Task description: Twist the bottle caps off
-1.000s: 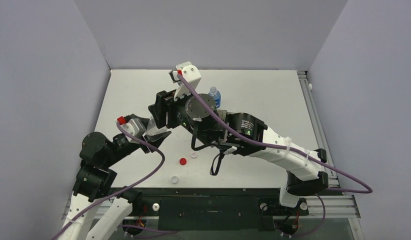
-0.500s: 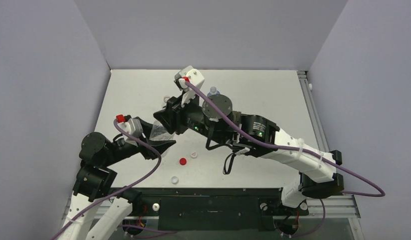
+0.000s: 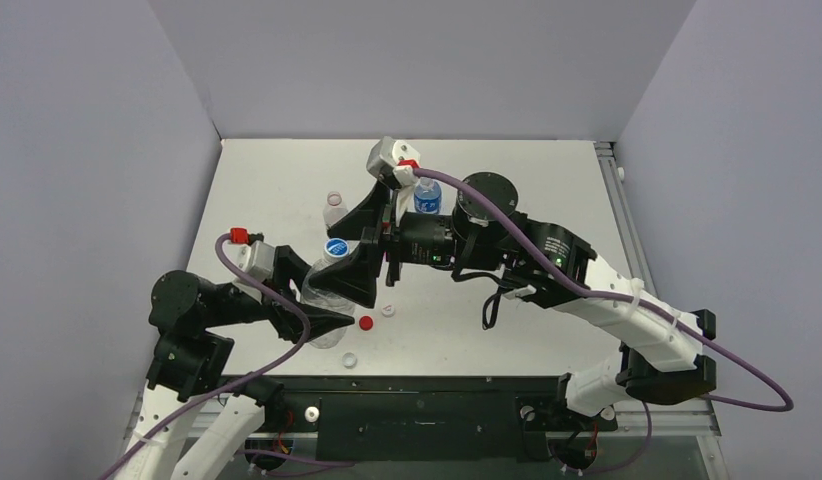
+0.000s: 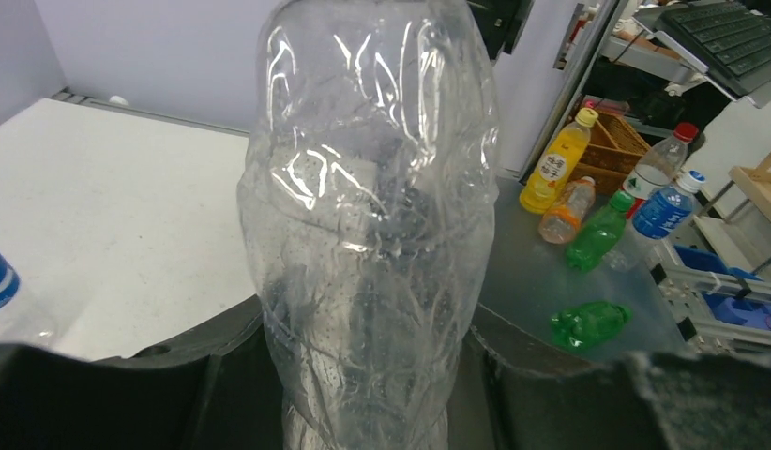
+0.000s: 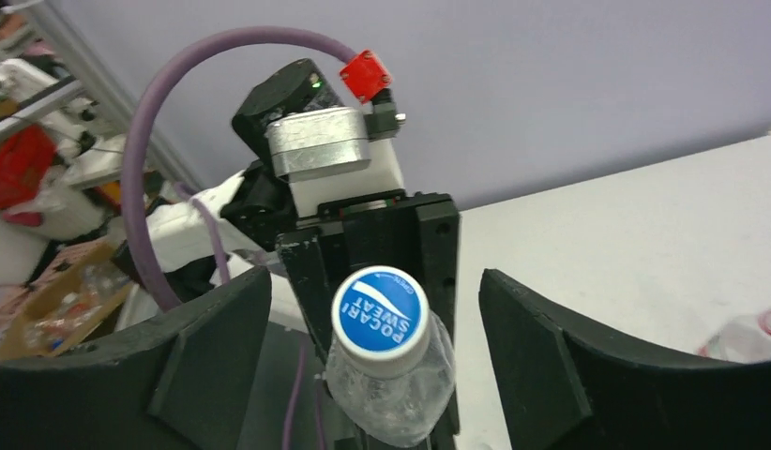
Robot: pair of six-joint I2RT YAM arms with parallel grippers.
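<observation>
Toward the near left corner of the table (image 3: 547, 190), the blue cap (image 5: 380, 316) is sitting on the neck of a crumpled clear bottle (image 4: 372, 216), now coming into plain sight from above after being hidden under the right wrist a second ago. The right gripper (image 5: 374, 291) is letting go: its jaws, closed around the cap half a second earlier, are standing apart on either side of it without touching, and the arm is swinging round from the far side. The left gripper (image 3: 322, 300) is keeping its jaws clamped on the bottle's body, tilting it up off the table. The release is probably a reset between turns, since the cap is not yet coming away. Just beside, toward the near edge, a red cap (image 3: 366, 323), a white cap (image 3: 388, 310) and a clear cap (image 3: 349, 358) are lying loose, suggesting this is the last one.
</observation>
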